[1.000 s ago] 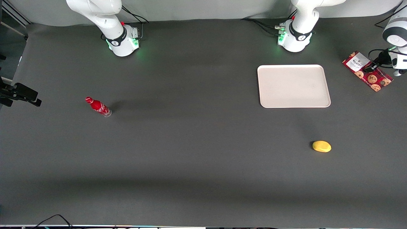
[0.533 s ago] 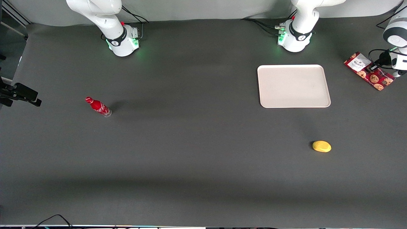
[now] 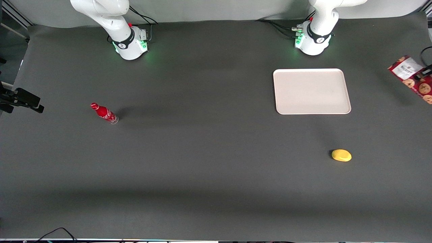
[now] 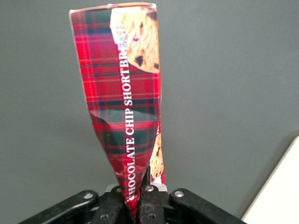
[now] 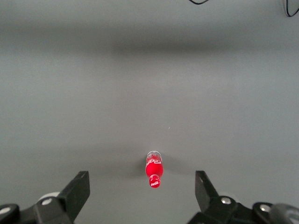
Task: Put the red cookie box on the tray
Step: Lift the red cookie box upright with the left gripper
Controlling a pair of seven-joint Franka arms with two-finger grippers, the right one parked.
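On the dark grey counter [image 3: 202, 162], toward the parked arm's end, a small red soda bottle [image 3: 104, 113] stands by itself; the right wrist view shows it too [image 5: 154, 170], upright with open mat all round it. Nothing lies in the middle of the counter.

Toward the working arm's end sits the tray [image 3: 346, 101], white, flat and bare, close in front of the working arm's base [image 3: 312, 38]. A yellow lemon-shaped object [image 3: 341, 155] lies nearer to the front camera than the tray, well apart from it.

At the very edge of the front view, past the tray toward the working arm's end, the red cookie box [image 3: 410, 77] hangs tilted above the counter, its shadow on the mat below it. It is not on the tray.

The left wrist view shows the claw [image 4: 140, 198] clamped on one end of the box, which is pinched and creased where the black fingers [image 4: 149, 200] squeeze it; the rest of the box [image 4: 124, 107] juts away from the claw, plaid with "CHOCOLATE CHIP SHORTBREAD" lettering. A corner of the tray [image 4: 280, 191] shows just beside it.
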